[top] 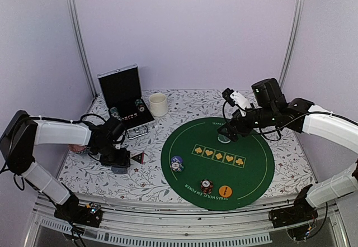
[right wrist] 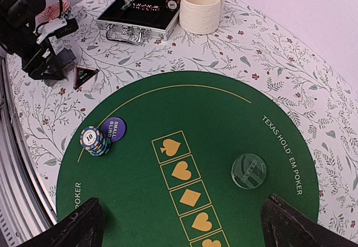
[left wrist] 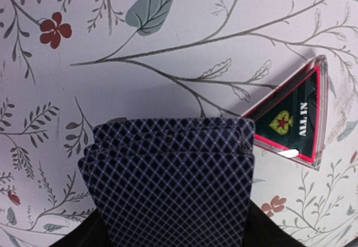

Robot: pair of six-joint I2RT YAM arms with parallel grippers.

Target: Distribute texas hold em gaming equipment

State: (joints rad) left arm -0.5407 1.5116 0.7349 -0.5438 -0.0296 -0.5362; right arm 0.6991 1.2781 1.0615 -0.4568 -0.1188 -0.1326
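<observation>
In the left wrist view a stack of playing cards (left wrist: 173, 185) with dark blue diamond backs, slightly fanned, fills the space between the jaws and hides the fingers. My left gripper (top: 116, 162) is closing on them, low over the flowered cloth. The black-red triangular token (left wrist: 291, 121) lies just right of the cards. My right gripper (right wrist: 190, 230) hangs open over the green mat (right wrist: 224, 107), nothing between its fingers. A clear round disc (right wrist: 249, 170) lies by its right finger. A blue-white chip stack (right wrist: 93, 139) stands beside a purple disc (right wrist: 114, 128). A dark red stack (top: 206, 186) and an orange disc (top: 225, 191) sit at the mat's near edge.
The silver-edged black case (top: 124, 96) stands open at the back left with chips inside. A cream mug (top: 158, 104) stands next to it. The flowered tablecloth (top: 100, 174) ends at the table's near edge, close to my left arm.
</observation>
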